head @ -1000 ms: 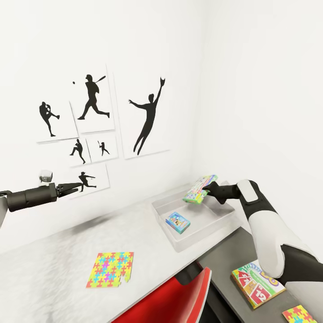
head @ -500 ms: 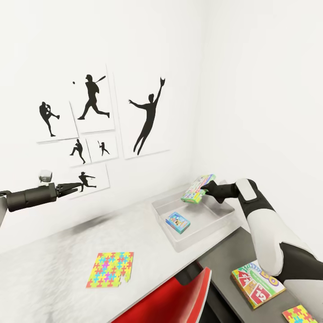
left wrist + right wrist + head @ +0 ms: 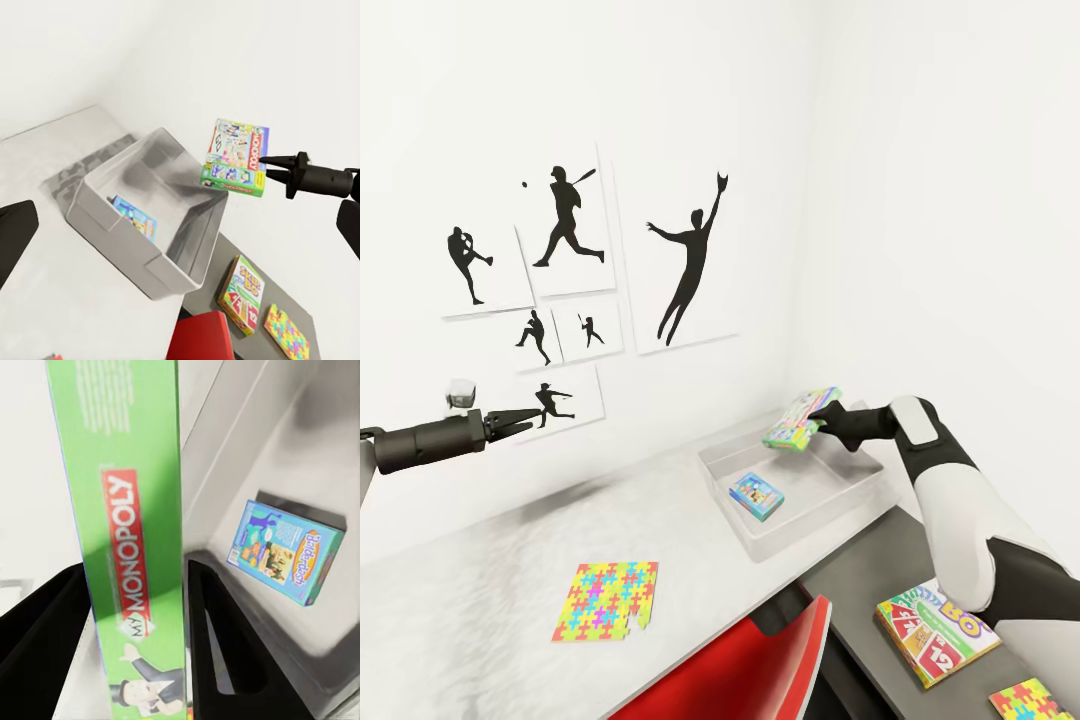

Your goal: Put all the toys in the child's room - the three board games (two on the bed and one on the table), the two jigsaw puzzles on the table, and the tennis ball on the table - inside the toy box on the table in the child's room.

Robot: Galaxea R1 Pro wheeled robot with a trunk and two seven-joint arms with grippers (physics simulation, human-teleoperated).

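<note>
My right gripper point(image 3: 818, 424) is shut on the green and white board game point(image 3: 798, 419), holding it tilted in the air above the far side of the toy box point(image 3: 760, 546). The wrist view shows its black fingers point(image 3: 225, 637) clamped on the game's edge point(image 3: 135, 510). A blue board game point(image 3: 756, 495) lies flat inside the box. The yellow-green and red game point(image 3: 935, 630) and one jigsaw puzzle point(image 3: 1032, 700) rest on the dark side unit. Another puzzle point(image 3: 607, 600) lies on the pale table point(image 3: 460, 580). My left gripper point(image 3: 510, 420) hovers open and empty, far left. The tennis ball and bed are out of view.
A red chair point(image 3: 760, 670) stands against the table's front edge, below the toy box. White walls meet in a corner right behind the box, and black baseball silhouettes point(image 3: 690, 260) hang on the left wall.
My right gripper has carried the green game slightly leftward over the toy box. The left arm has barely moved.
</note>
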